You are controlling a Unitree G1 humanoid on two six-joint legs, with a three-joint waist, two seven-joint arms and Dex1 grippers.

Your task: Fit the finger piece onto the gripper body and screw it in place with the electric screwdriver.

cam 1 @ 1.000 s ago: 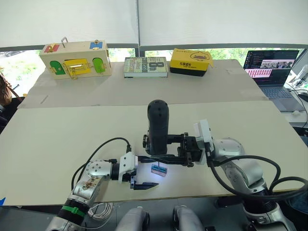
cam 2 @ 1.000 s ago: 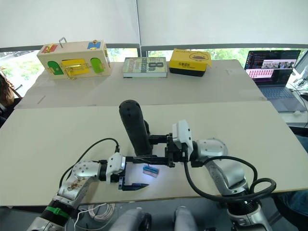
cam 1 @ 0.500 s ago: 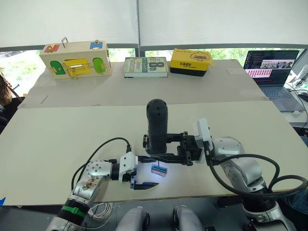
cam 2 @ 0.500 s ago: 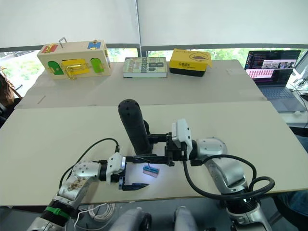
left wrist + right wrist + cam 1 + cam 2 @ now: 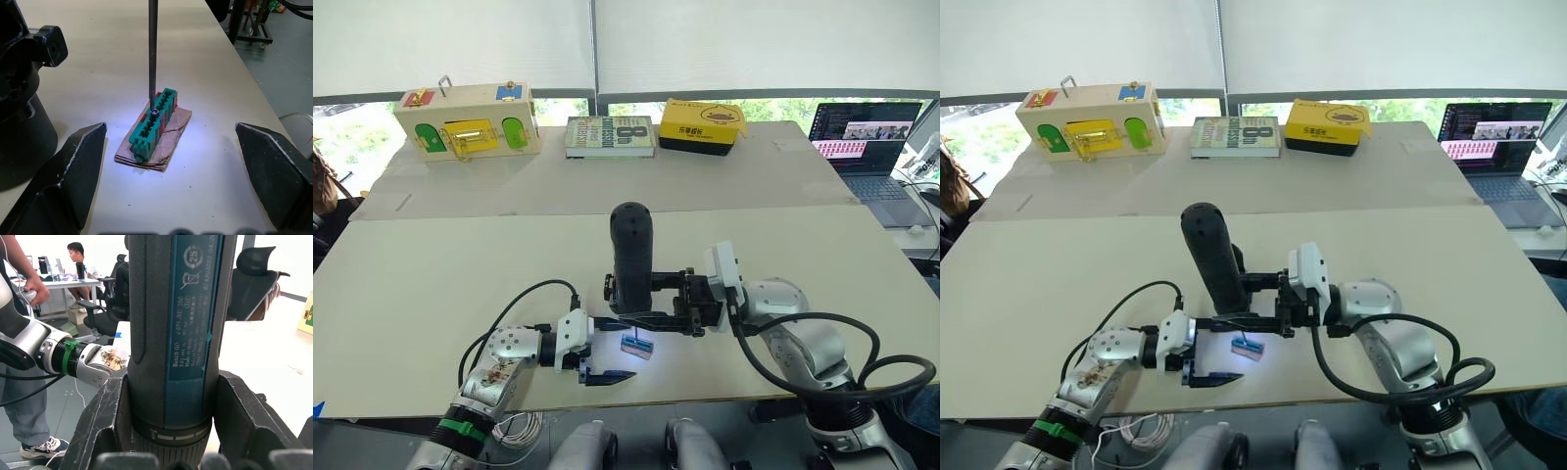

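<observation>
While the bit sits on a screw head in the green terminal block (image 5: pixel 152 123), picking up a screw looks like the step in hand, fitting not yet begun. Starting at the left: left gripper (image 5: pixel 604 350) low over the near table edge, black fingers (image 5: pixel 63 181) spread wide either side of the lit block, pinching nothing. Beside it, seen from the left wrist, dark round bulk of what is probably the gripper body (image 5: pixel 22 122), standing on the table just by the block. Finger piece not made out with any certainty. Centre now: electric screwdriver (image 5: pixel 631 257) upright, thin metal bit (image 5: pixel 152 49) straight down onto the block, work light pooling white on the cardboard scrap (image 5: pixel 168 142) under it. Right: right gripper (image 5: pixel 656 304) pressed onto the screwdriver's barrel, clamped at both flanks. Next move, by judgement: lift straight up, screw clinging to the tip, no sideways drag, then over to the body.

Pale matte table (image 5: pixel 431 284); at the far edge a wooden latch box (image 5: pixel 468 119), a book (image 5: pixel 610 136), a yellow carton (image 5: pixel 702 126), a laptop (image 5: pixel 867 134) far right. Window blinds behind; office chairs and people at desks, seen from the right wrist.
</observation>
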